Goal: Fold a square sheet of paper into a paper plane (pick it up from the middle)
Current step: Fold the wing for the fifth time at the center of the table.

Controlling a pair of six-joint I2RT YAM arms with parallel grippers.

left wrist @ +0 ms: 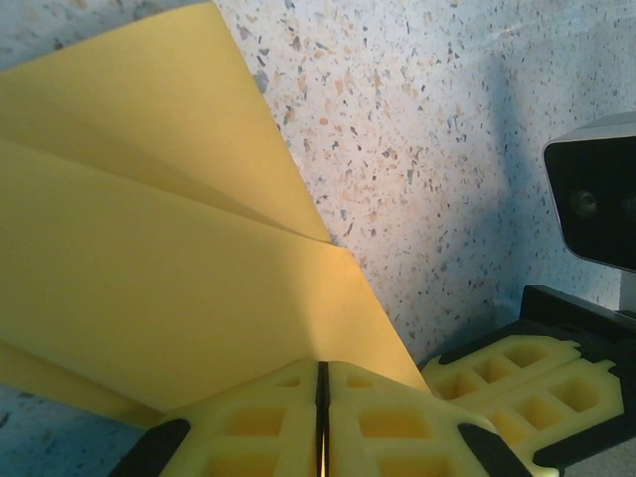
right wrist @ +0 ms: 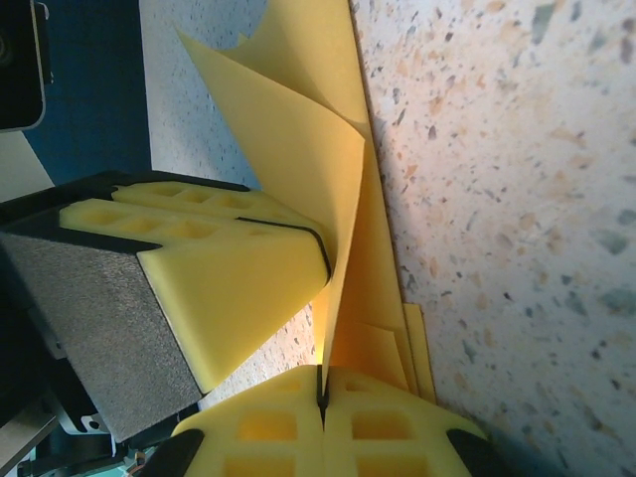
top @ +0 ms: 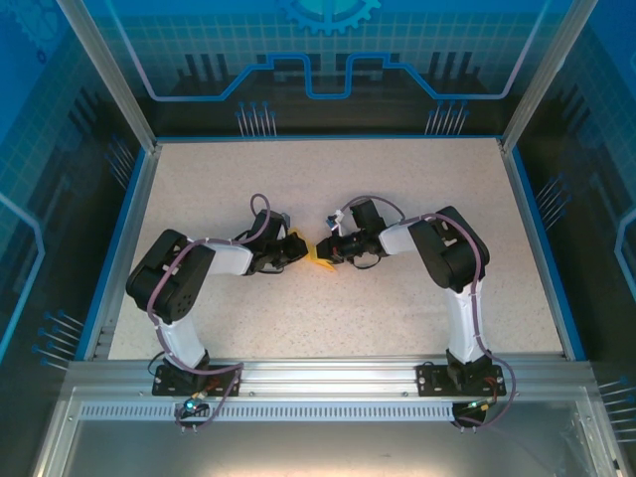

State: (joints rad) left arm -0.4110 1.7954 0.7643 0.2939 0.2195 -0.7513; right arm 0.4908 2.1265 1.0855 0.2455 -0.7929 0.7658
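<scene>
The square sheet of paper [top: 319, 254], orange-yellow, is folded into creased, layered flaps at the middle of the table. Whether it has a paper plane's shape I cannot tell. My left gripper [top: 301, 247] comes from the left and my right gripper [top: 328, 248] from the right, tip to tip. In the left wrist view the left gripper [left wrist: 322, 376] is shut, with the paper [left wrist: 149, 268] running into its seam. In the right wrist view the right gripper [right wrist: 320, 386] is shut on an upright flap of the paper [right wrist: 308, 149], beside the left fingers [right wrist: 229, 253]. Lower layers lie flat on the table.
The speckled table [top: 397, 189] has a blue rim [top: 134, 219] and frame posts at its back corners. Both arms bend inward over its centre. The right gripper's fingers [left wrist: 517, 383] and wrist camera [left wrist: 594, 199] sit close to the left gripper.
</scene>
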